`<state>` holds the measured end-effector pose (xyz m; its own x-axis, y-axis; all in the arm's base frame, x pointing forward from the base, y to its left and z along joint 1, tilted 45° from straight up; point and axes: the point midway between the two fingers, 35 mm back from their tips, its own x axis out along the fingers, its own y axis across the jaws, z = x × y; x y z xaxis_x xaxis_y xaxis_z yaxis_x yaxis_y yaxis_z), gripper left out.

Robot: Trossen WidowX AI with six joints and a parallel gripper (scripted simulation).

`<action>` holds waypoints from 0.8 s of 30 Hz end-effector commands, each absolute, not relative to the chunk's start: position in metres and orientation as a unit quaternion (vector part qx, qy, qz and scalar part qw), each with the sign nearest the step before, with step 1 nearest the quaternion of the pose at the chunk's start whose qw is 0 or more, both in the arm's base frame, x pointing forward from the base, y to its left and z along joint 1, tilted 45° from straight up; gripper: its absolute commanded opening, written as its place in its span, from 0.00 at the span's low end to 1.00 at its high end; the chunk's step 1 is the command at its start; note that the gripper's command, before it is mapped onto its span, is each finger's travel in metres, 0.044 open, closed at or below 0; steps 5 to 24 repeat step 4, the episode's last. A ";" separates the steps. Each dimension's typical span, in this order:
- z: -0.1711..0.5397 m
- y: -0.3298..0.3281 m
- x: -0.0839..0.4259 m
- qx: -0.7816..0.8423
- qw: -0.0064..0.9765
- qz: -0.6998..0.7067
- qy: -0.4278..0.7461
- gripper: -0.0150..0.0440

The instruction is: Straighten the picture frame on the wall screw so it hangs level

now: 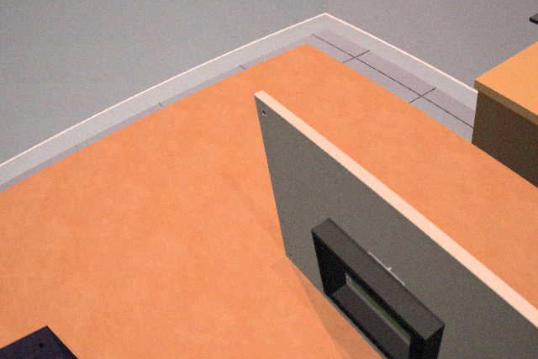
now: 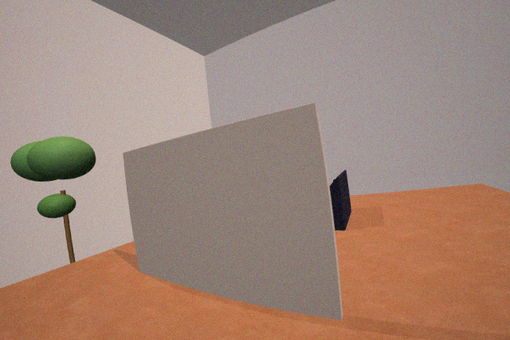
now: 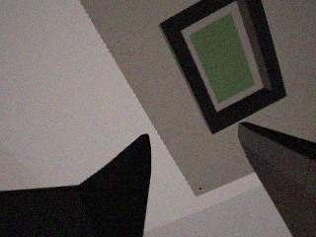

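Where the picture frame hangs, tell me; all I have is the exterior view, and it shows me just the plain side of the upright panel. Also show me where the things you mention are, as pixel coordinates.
Observer: The frame [image 1: 377, 277] [image 3: 194, 79] is on the panel's [image 1: 295, 172] [image 2: 234, 212] [image 3: 140, 59] other face, the one turned away from your camera.
Operator: Report the gripper, I can't see it.
Observer: In the wrist view the gripper [image 3: 194, 135] is open, its two fingers well apart with nothing between them.
Operator: Now give me anything visible at the frame's upper edge.
Observer: From the top view, a thin pale strip [image 1: 388, 268] shows along that edge, against the panel.
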<state>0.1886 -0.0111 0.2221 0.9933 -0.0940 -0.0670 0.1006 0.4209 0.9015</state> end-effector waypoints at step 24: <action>0.222 -0.011 0.188 0.537 0.842 -0.059 0.002 0.69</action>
